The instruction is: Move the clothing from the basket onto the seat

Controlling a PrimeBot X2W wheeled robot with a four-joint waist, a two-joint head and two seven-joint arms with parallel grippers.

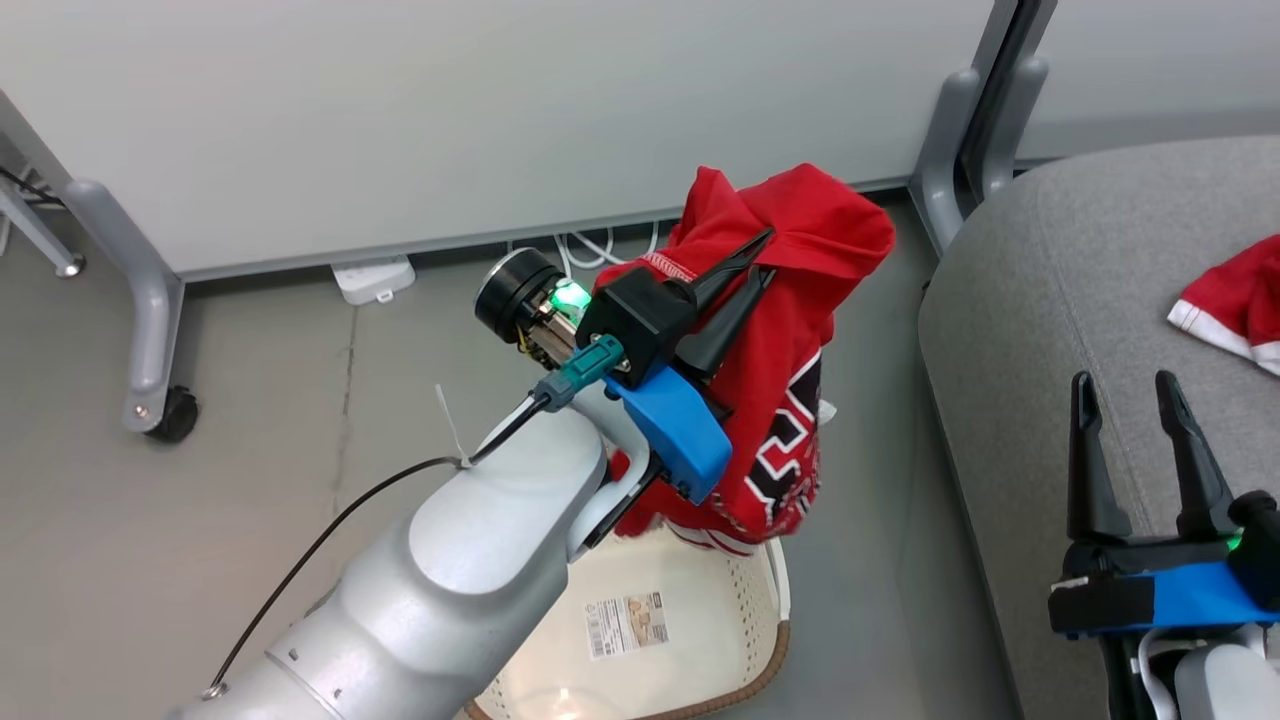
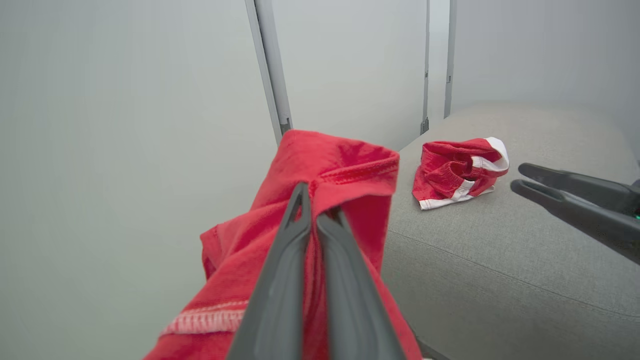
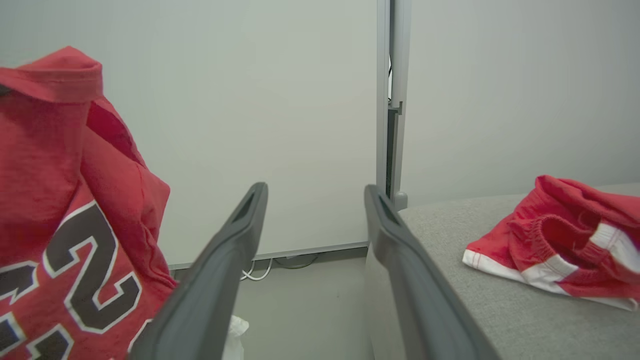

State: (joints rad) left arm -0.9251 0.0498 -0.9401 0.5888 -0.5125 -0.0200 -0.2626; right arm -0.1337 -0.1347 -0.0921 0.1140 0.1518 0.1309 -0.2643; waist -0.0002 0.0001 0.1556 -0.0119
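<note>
With jaws of the left gripper [image 1: 768, 252] pinched shut on the red jersey [image 1: 790, 400] dangling over the basket [image 1: 740, 640] and the right gripper [image 1: 1122, 380] gaping empty over the seat [image 1: 1050, 300], gotta lift high enough to clear the seat edge, then drop near the red shorts [image 1: 1235, 295].

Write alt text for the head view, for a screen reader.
The left gripper, shut on a red jersey with black-and-white numerals, holds it up over the cream basket. At the lower right the open right gripper hovers over the grey seat, where another red garment with white trim lies.
</note>
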